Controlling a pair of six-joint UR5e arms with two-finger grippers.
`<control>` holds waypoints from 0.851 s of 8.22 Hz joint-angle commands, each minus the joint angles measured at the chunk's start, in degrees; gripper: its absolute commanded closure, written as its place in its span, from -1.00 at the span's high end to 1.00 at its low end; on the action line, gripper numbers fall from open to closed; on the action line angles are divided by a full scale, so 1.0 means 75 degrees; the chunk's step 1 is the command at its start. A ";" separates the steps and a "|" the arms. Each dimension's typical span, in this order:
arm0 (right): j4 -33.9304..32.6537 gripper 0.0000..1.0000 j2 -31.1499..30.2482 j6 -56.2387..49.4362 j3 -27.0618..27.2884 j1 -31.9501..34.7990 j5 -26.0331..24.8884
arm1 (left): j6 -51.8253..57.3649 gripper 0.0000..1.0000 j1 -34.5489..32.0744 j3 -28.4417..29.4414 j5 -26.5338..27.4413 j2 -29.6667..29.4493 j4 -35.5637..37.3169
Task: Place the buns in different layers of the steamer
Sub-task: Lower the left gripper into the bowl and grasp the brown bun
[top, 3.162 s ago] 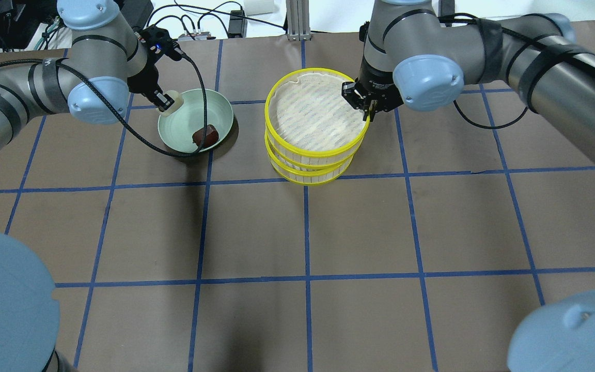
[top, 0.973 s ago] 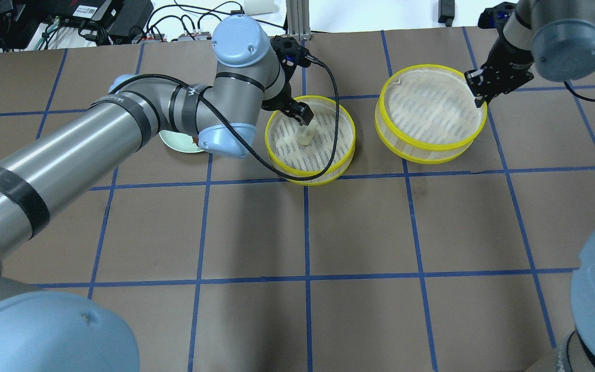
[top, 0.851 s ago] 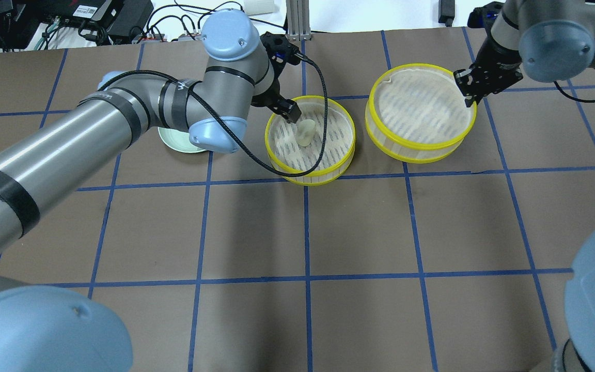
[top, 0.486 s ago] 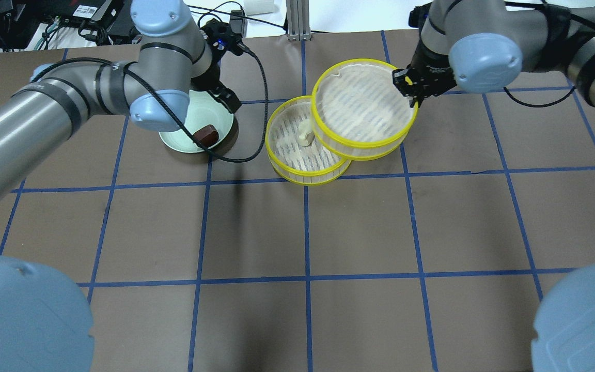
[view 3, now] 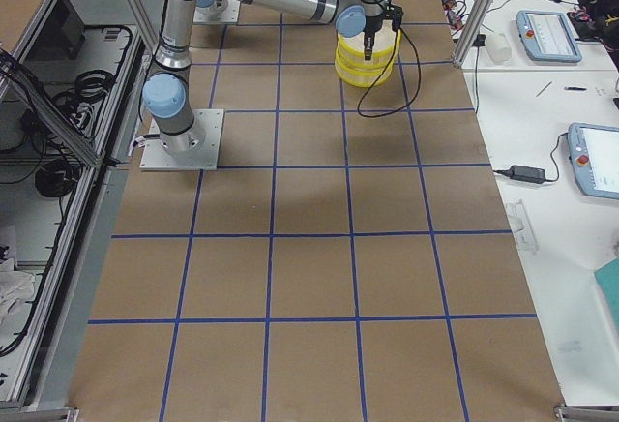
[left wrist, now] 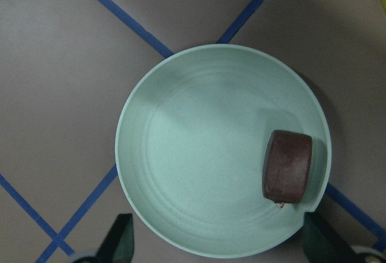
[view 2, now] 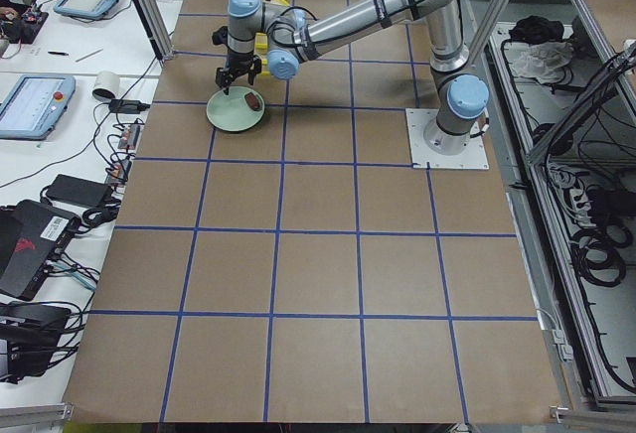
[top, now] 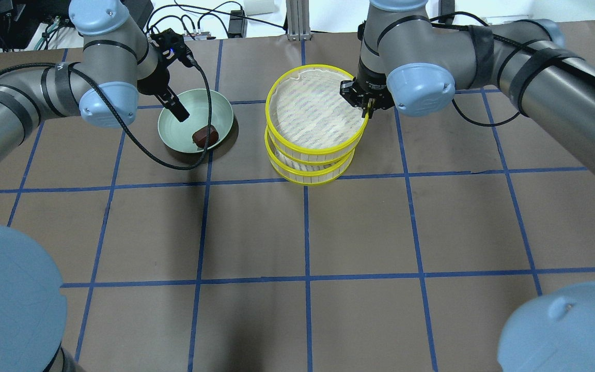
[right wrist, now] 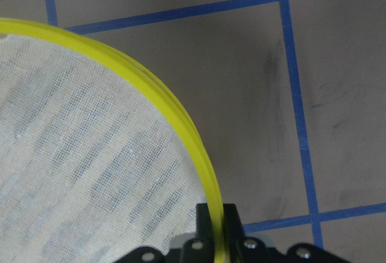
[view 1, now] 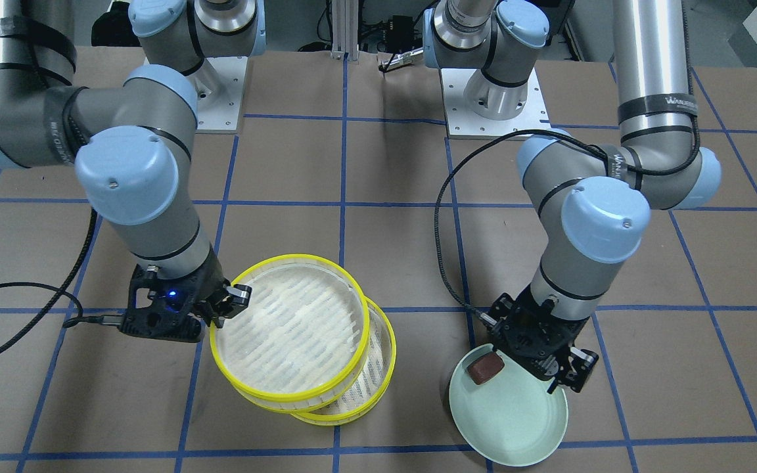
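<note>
The steamer's top tray (top: 314, 111), with a yellow rim and cream mesh, is over the lower tray (top: 310, 173), slightly offset. My right gripper (top: 367, 106) is shut on the top tray's rim, seen close in the right wrist view (right wrist: 215, 212) and the front view (view 1: 224, 303). The cream-white bun is hidden under the top tray. The reddish-brown bun (top: 205, 135) lies in the mint-green plate (top: 176, 137). My left gripper (top: 179, 112) is open and empty above the plate's far-left part. The left wrist view shows the bun (left wrist: 287, 165) and both fingers (left wrist: 120, 242) wide apart.
The table is brown paper with a blue tape grid. The left arm's black cable (top: 142, 150) loops around the plate's front. Cables and power boxes (top: 199, 28) lie beyond the far edge. The plate (view 1: 516, 420) stands to the steamer's left.
My left gripper left the white bun in the lower tray and swung back left over the plate. My right gripper carried the top tray left over the lower tray, covering the white bun.
</note>
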 commanded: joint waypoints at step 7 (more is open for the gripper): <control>-0.0096 -1.00 0.0267 0.0730 0.0198 0.0115 0.0064 | -0.0339 0.56 0.0064 -0.0612 -0.1399 -0.0426 0.0056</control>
